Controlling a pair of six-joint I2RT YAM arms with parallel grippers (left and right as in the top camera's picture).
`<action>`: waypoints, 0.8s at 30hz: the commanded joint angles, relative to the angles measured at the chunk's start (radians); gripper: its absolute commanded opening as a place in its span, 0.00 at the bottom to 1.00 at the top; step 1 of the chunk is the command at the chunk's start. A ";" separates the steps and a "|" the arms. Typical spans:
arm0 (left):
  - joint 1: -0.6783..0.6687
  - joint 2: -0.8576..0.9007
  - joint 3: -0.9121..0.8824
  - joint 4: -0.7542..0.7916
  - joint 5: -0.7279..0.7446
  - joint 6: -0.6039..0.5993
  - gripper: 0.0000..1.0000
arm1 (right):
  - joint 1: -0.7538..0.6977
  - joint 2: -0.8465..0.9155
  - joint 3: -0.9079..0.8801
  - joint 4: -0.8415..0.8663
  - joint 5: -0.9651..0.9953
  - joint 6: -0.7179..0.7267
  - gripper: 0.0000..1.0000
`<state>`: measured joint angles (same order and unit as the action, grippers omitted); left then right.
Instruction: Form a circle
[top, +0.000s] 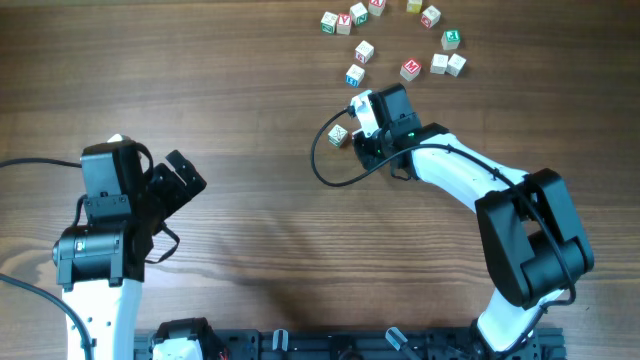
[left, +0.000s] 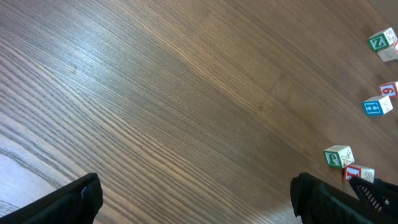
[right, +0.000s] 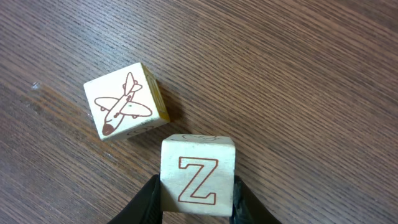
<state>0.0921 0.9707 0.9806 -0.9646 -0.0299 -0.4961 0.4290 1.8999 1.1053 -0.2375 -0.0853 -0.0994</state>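
The circle is an open arc of small whitish letter cubes at the table's far side, one of them with a red M (top: 410, 69). My right gripper (top: 361, 112) (right: 198, 194) sits just below that arc, shut on a cube with a red outlined Z (right: 198, 178) (top: 362, 103), which sits low over the wood. Just left of it lies a loose cube with an airplane drawing (right: 124, 101) (top: 338, 134), apart from the Z cube. My left gripper (top: 186, 180) (left: 196, 202) hovers open over bare wood at the near left, with nothing between its fingers.
A black cable (top: 325, 172) loops in the air left of the right wrist. The left wrist view catches cubes at its right edge, such as a blue-marked one (left: 377, 106) and a green Z one (left: 379, 42). The arm bases stand along the near edge.
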 joint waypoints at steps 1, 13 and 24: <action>0.005 0.001 -0.003 0.002 -0.013 -0.006 1.00 | 0.004 -0.005 -0.008 0.002 -0.015 -0.032 0.19; 0.005 0.001 -0.003 0.002 -0.013 -0.006 1.00 | 0.004 -0.005 -0.008 0.005 -0.025 -0.041 0.19; 0.005 0.001 -0.003 0.002 -0.013 -0.006 1.00 | 0.004 -0.005 -0.008 0.001 -0.046 -0.060 0.22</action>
<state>0.0921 0.9707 0.9806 -0.9646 -0.0299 -0.4957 0.4290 1.8999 1.1053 -0.2375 -0.1120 -0.1371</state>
